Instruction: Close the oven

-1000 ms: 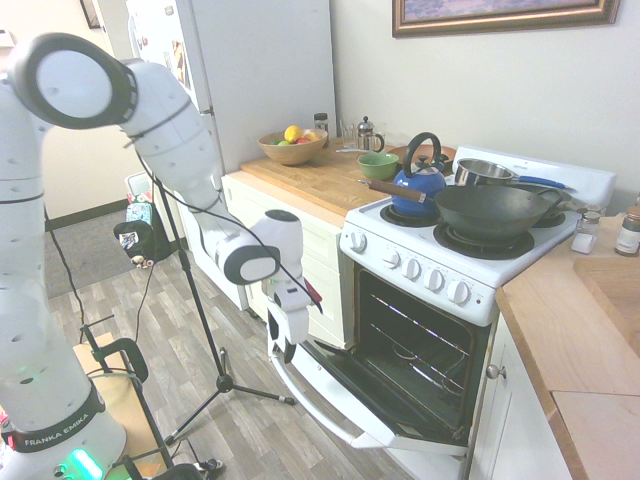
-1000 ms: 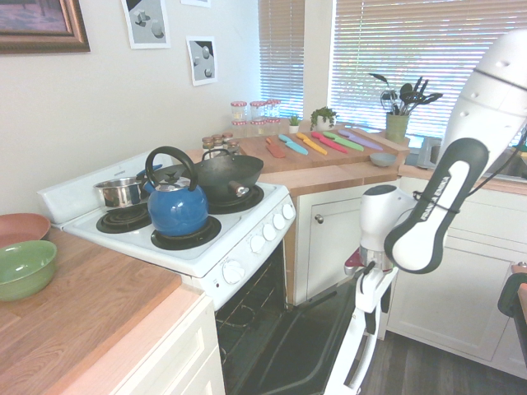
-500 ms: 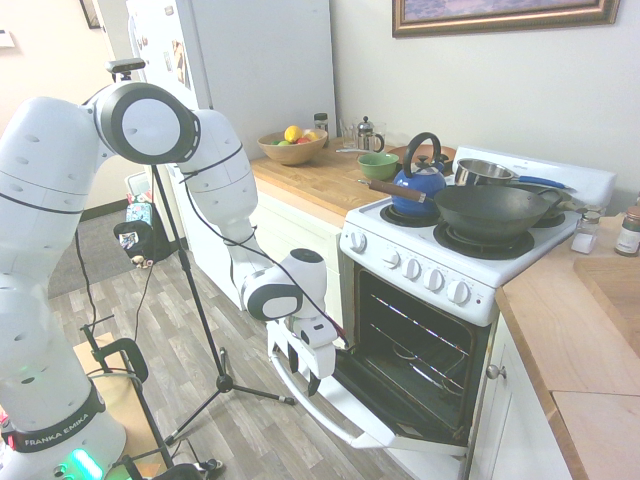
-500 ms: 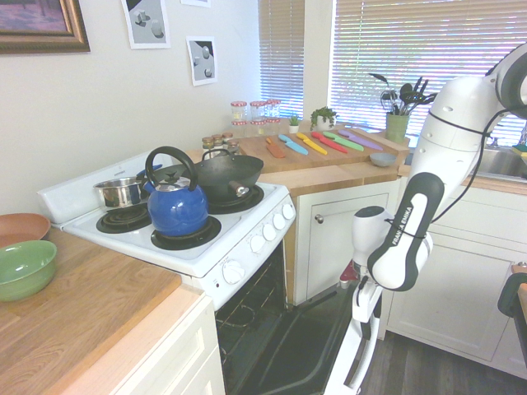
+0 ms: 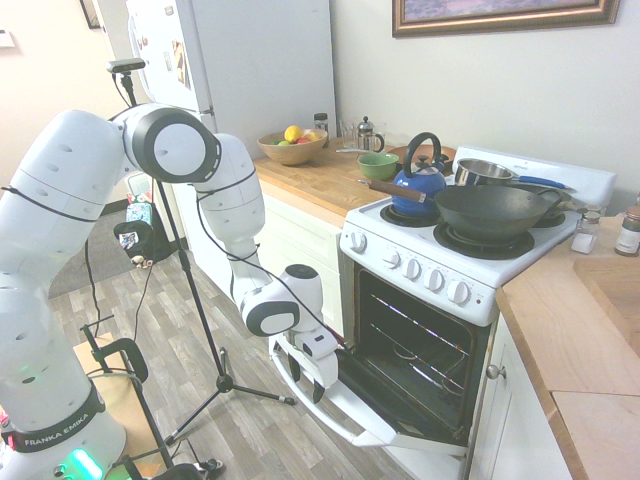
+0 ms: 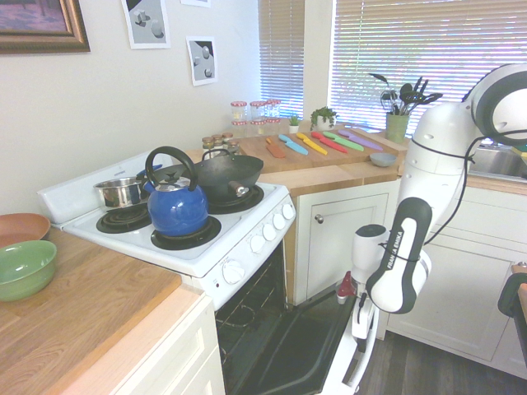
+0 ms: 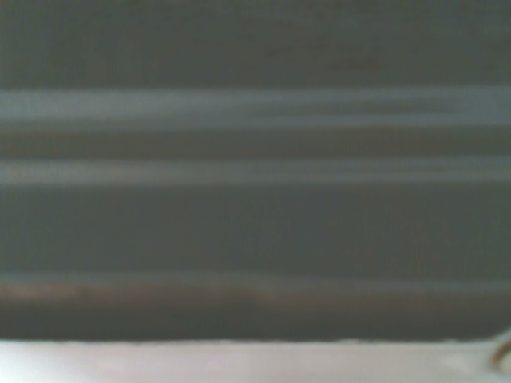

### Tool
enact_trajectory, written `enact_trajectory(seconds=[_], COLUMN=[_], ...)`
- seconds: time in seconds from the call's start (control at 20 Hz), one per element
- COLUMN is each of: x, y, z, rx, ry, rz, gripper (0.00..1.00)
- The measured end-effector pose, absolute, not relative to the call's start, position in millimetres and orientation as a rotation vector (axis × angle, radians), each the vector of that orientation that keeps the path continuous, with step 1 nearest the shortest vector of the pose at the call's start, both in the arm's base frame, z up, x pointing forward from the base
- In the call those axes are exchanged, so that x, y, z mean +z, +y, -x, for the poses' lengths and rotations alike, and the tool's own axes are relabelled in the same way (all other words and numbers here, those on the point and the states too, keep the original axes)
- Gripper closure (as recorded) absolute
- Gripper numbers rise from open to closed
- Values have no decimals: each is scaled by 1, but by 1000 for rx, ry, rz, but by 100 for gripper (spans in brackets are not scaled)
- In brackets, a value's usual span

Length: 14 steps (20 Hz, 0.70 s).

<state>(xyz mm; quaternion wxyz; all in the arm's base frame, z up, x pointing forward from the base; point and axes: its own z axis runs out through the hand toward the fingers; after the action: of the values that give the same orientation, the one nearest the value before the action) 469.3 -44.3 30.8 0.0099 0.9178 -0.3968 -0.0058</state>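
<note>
The oven [image 5: 440, 300], a white freestanding range with a row of white knobs along its front panel, is being seen with its hinged door [image 5: 375, 395] lowered partly open, slanting upward. The dark cavity with wire racks [image 5: 420, 345] is being exposed, and the long white bar handle [image 5: 330, 405] is being presented along the door's outer edge.

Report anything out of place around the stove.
The oven stands out: its door hangs partly open into the walkway, exposing the racks. The claw is low by the door handle. Nothing looks spilled or damaged.
</note>
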Motion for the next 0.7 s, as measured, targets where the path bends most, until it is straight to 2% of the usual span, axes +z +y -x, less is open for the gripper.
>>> enact_trajectory(seconds=[0.15, 0.4, 0.7], x=[50, 132, 186], y=[-32, 38, 96], z=[-482, -523, -547], rx=[77, 316, 403], ry=[-1256, -1183, -1122], rz=[-2897, -3020, -3070], gripper=[0, 0, 0])
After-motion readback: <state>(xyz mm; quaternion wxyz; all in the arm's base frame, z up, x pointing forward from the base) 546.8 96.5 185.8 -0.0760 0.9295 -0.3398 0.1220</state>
